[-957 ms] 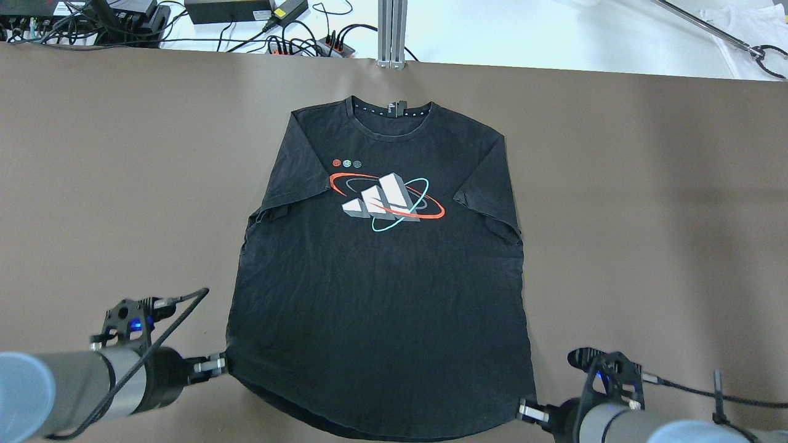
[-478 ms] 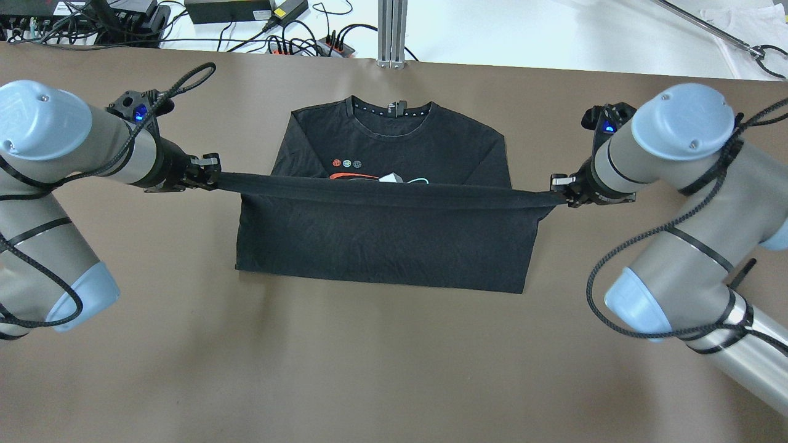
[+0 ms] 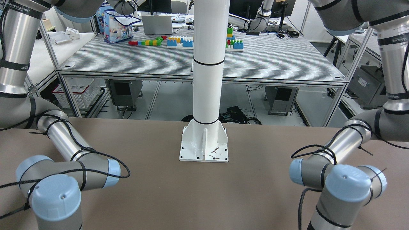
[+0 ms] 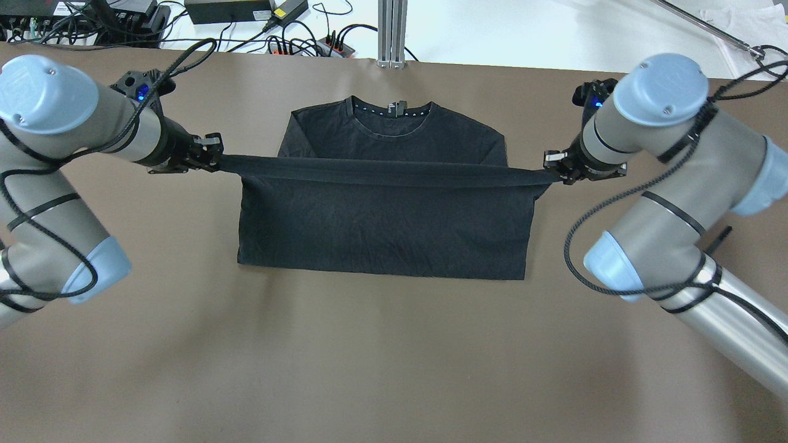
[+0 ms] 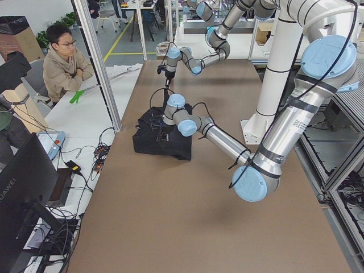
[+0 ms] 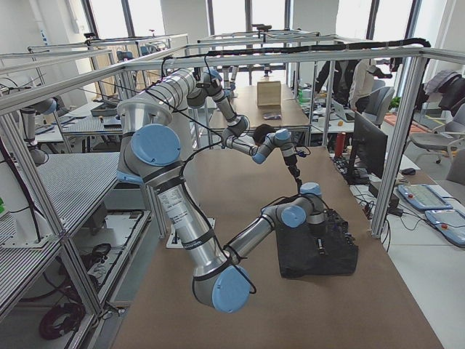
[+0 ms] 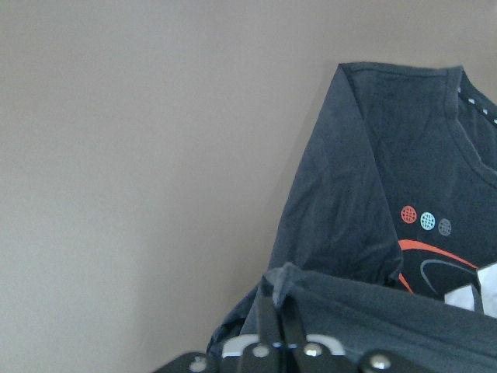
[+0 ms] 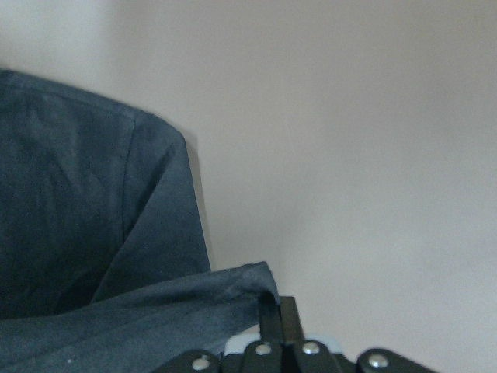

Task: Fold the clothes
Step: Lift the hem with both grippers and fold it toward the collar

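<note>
Presently | black T-shirt (image 4: 381,227) lay near far edge of desk (image 4: 394,351), hem stretched taut over chest | left fingers (image 4: 211,162), right fingers (image 4: 553,168) each clenched a hem corner | risk: tension could pull one corner free, skewing fold

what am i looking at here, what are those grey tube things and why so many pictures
Those grey tubes are two robot arms at a brown table. One picture looks down from above, one faces the robot and its white pillar, two look along the table from its ends, two come from wrist cameras. A black t-shirt lies on the table, its lower half doubled over. The left fingers and right fingers each pinch a hem corner, holding that edge stretched between them over the chest.
</note>
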You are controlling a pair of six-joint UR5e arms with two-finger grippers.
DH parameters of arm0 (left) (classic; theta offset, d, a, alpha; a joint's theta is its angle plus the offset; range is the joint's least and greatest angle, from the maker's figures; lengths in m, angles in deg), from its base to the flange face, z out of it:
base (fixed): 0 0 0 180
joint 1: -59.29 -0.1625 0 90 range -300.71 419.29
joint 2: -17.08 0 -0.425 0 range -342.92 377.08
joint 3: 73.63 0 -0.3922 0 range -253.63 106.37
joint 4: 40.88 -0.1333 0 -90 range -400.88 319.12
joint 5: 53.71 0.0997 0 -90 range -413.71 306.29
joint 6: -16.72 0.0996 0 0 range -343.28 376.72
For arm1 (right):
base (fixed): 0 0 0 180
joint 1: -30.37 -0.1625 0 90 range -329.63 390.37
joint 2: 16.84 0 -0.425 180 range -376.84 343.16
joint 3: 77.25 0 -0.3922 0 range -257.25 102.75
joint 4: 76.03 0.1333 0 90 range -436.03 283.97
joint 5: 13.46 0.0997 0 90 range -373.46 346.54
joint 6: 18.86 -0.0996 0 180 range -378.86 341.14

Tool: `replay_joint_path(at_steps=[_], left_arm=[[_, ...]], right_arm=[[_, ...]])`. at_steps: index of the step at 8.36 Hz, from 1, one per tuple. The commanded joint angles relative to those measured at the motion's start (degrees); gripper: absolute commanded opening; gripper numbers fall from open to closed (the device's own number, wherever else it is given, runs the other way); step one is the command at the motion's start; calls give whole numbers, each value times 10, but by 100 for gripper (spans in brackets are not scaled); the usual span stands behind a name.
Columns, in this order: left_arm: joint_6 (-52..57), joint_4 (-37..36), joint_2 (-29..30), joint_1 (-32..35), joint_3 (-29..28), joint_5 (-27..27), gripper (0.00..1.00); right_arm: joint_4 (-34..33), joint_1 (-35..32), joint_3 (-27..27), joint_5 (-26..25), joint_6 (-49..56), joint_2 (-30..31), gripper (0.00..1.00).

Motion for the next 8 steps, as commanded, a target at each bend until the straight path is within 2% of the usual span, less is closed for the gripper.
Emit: replay_joint_path(at_steps=[1, 3, 5, 6, 7, 8], left_arm=[[-3, 101, 60, 5, -150, 4, 0], [-2, 121, 79, 4, -199, 12, 0], [-1, 180, 87, 4, -257, 17, 0], [-1, 187, 94, 4, -269, 18, 14], [0, 189, 97, 4, -277, 18, 35], [-1, 190, 113, 5, -296, 27, 49]], right_arm=[[94, -7, -134, -12, 1, -57, 0], [94, 3, -187, -33, -1, -90, 0], [95, 9, -197, -57, 0, -85, 0], [95, 13, -197, -71, -12, -90, 2], [99, 15, -199, -78, -49, -92, 10], [107, 19, -200, -86, -70, -92, 26]])
